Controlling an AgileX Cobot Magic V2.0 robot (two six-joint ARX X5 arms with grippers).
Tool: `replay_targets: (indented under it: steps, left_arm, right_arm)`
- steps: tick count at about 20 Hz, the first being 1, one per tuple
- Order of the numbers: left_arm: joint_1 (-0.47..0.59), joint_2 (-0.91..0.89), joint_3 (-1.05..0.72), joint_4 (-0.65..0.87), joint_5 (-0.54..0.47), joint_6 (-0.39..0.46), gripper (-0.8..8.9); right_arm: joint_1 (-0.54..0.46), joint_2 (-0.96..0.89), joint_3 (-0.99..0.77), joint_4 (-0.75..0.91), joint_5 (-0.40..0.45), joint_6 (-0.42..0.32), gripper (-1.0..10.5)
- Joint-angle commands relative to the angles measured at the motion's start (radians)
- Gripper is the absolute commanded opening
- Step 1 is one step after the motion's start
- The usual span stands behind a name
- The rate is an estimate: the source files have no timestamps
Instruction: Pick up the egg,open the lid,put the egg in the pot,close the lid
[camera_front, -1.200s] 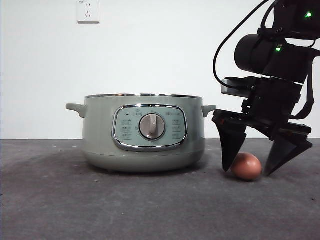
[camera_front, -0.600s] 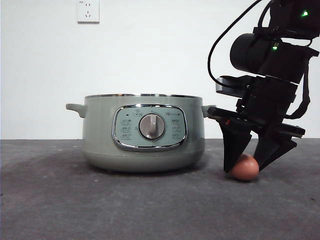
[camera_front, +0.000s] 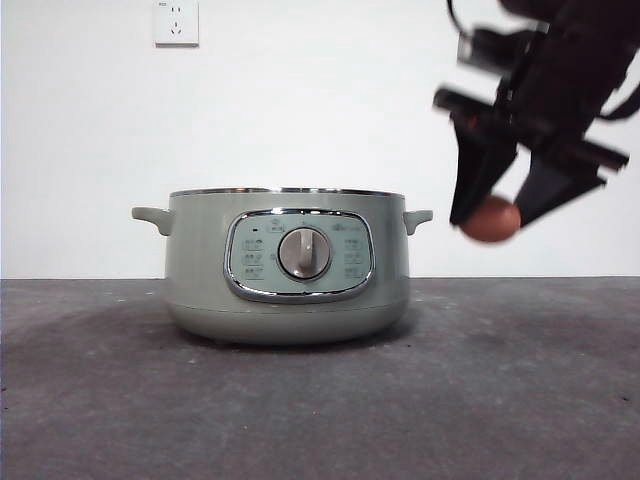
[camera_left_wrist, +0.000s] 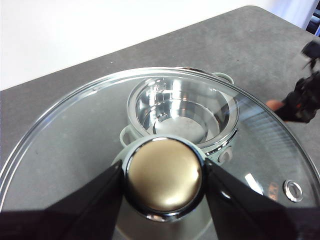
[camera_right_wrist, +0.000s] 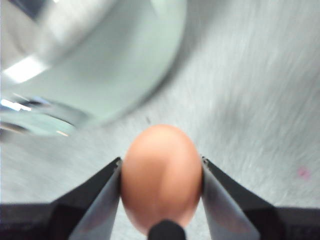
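Note:
My right gripper (camera_front: 492, 215) is shut on the reddish-brown egg (camera_front: 490, 219) and holds it in the air to the right of the pot (camera_front: 288, 265), about level with its rim. The right wrist view shows the egg (camera_right_wrist: 161, 176) between the jaws, with the pot's wall (camera_right_wrist: 115, 60) blurred beyond it. My left gripper (camera_left_wrist: 162, 182) is shut on the knob (camera_left_wrist: 163, 181) of the glass lid (camera_left_wrist: 75, 135) and holds it high above the open pot (camera_left_wrist: 182, 115). The pot's shiny inside is bare. The lid is out of the front view.
The pale green pot stands mid-table on the dark grey tabletop (camera_front: 320, 410), its dial (camera_front: 303, 252) facing the camera. A white wall with a socket (camera_front: 176, 22) is behind. The right gripper (camera_left_wrist: 305, 97) shows far off in the left wrist view.
My right gripper closed on the egg on the table and has lifted it up to about the pot's rim height. The pot has not moved.

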Motion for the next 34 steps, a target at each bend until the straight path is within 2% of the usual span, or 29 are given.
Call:
replay_targets:
  steps: [1,5,8,15,19,24,28,34]
  left_arm:
    - [0.002,-0.01,0.009,0.044,0.01,0.011,-0.06]
    - [0.002,-0.007,0.009,0.044,0.01,0.011,-0.06]
    - [0.001,-0.005,0.009,0.045,0.014,0.011,-0.07]
    - [0.001,-0.005,0.009,0.045,0.017,0.011,-0.06]
    - [0.001,0.002,0.009,0.045,0.017,0.011,-0.06]
    - [0.001,0.014,0.009,0.045,0.017,0.011,-0.06]
    - [0.001,0.022,0.009,0.045,0.017,0.011,-0.06]
    - [0.001,0.024,0.009,0.045,0.017,0.011,-0.06]
  right_arm:
    - [0.003,-0.024,0.045,0.01,-0.001,0.012,-0.1]
    - [0.053,0.007,0.195,0.045,-0.001,0.011,-0.1]
    - [0.098,0.108,0.357,0.065,-0.001,0.002,-0.1]
    - [0.171,0.551,0.826,-0.063,0.0,-0.039,-0.1]
    - [0.18,0.75,1.009,-0.145,0.008,-0.056,-0.1]
    - [0.192,0.87,1.057,-0.196,0.02,-0.08,-0.1]
    - [0.204,0.9,1.057,-0.233,0.057,-0.126,-0.1]
    - [0.212,0.921,1.056,-0.281,0.093,-0.147,-0.1]
